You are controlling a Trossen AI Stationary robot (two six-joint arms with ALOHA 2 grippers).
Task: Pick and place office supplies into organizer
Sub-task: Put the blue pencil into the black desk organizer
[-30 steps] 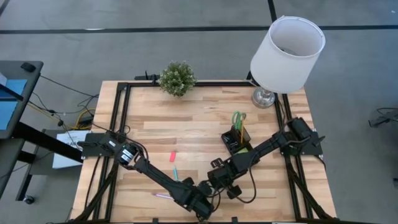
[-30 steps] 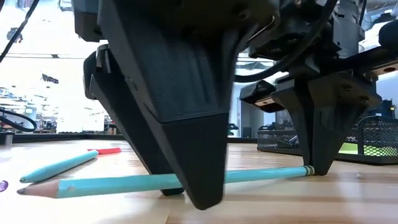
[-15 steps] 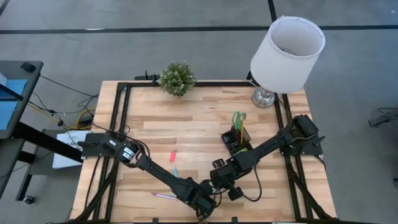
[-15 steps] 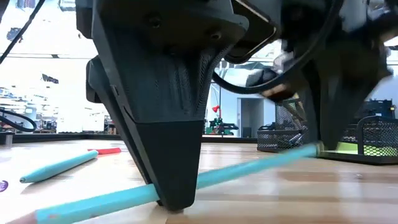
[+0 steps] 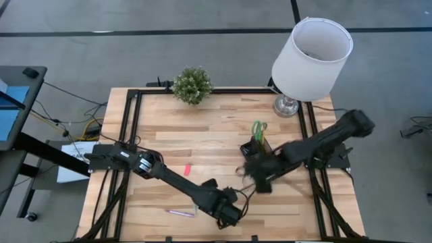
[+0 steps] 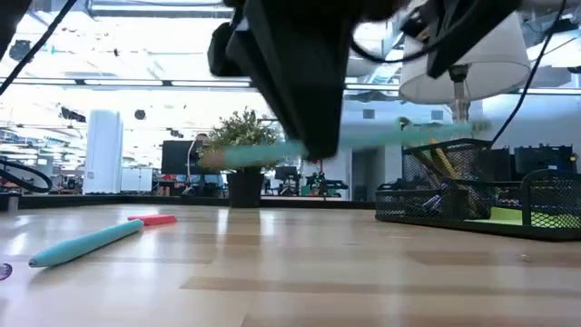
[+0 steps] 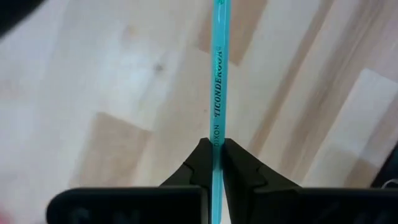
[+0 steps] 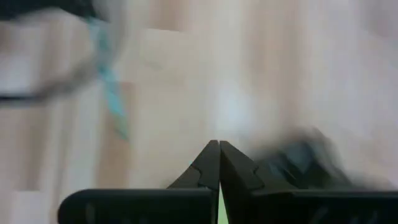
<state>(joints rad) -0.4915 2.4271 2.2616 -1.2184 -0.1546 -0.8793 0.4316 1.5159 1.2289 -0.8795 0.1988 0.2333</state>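
The left tool (image 7: 217, 163) is clamped on the teal pencil (image 7: 218, 74), lifted clear of the bench (image 5: 202, 135). The organizer (image 5: 256, 154) lies toward two o'clock; the empty right tool (image 8: 218, 163), pinched closed, is nearer it.

Pale wooden table (image 5: 216, 121), shiny grain; black wire-mesh organizer (image 6: 472, 195) (metal); glossy teal pencil (image 7: 217, 81).

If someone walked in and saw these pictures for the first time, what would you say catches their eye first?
Most striking is the teal pencil pinched in the left hand, lifted off the table near its front edge. The right hand, shut and empty, hangs by the black organizer, where green scissors stand upright. A big white lamp towers over the far right corner.
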